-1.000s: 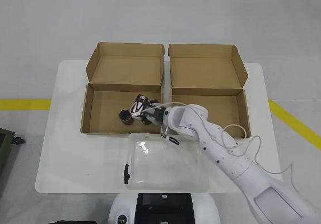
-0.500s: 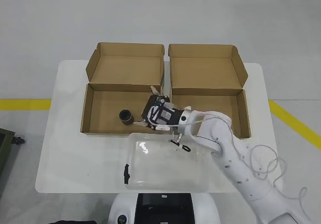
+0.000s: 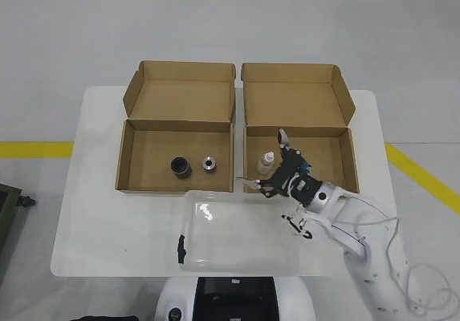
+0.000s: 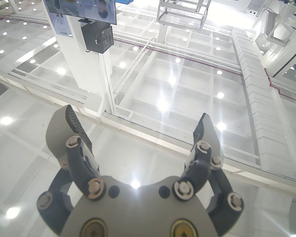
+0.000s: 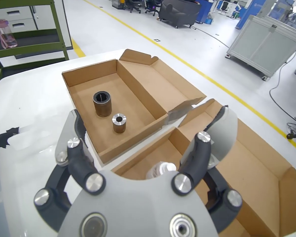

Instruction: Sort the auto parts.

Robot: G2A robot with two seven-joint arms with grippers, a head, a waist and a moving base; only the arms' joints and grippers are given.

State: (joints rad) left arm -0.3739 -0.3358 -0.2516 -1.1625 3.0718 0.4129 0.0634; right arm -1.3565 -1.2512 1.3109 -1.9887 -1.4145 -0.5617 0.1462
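The right gripper (image 5: 150, 122) hangs spread wide and empty over the right brown cardboard box (image 5: 249, 154). A small pale plastic bottle (image 5: 161, 170) sits just below its base. Ahead, in the left brown cardboard box (image 5: 138, 99), a small grey steel bushing (image 5: 119, 123) stands just before a larger dark cylindrical bearing (image 5: 102, 104). The left gripper (image 4: 137, 114), equally spread and empty, faces the ceiling.

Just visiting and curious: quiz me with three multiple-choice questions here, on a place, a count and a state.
1. Where does the dark cylinder stand? A left box B clear bin C bare table
2. How many parts does the left box hold? A one B two C four
3. The right gripper is: A open, empty B shut on a part C shut, empty
Answers: A, it stands on that box's floor; B, the dark cylinder plus a silver cylinder; A, its fingers spread wide, gripping nothing.
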